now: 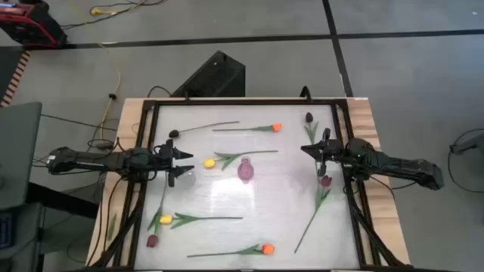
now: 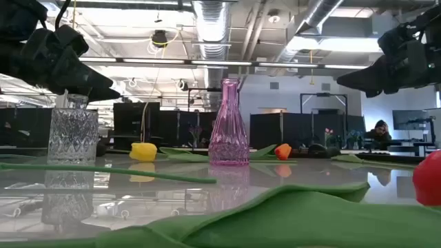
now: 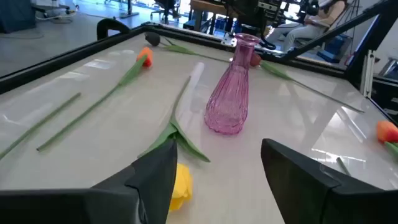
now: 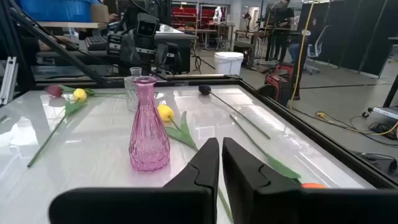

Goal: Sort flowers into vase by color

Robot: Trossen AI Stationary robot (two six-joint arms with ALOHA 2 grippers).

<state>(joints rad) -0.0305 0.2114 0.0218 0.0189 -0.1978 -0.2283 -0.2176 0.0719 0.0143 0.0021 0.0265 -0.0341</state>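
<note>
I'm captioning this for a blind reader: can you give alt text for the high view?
A pink vase stands mid-table among scattered tulips, none in it. The left gripper, open, hovers beside a yellow tulip; the right gripper waits, shut, opposite.

The dark left arm reaches in level from the left edge of the table, its two-finger tool point(image 1: 181, 163) held above the surface with fingers spread wide apart. The dark right arm mirrors it from the right, its tool point(image 1: 306, 150) with fingers pressed nearly together.

Overhead, table-level, two wrist views; shared pink vase point(image 1: 245, 169).
</note>
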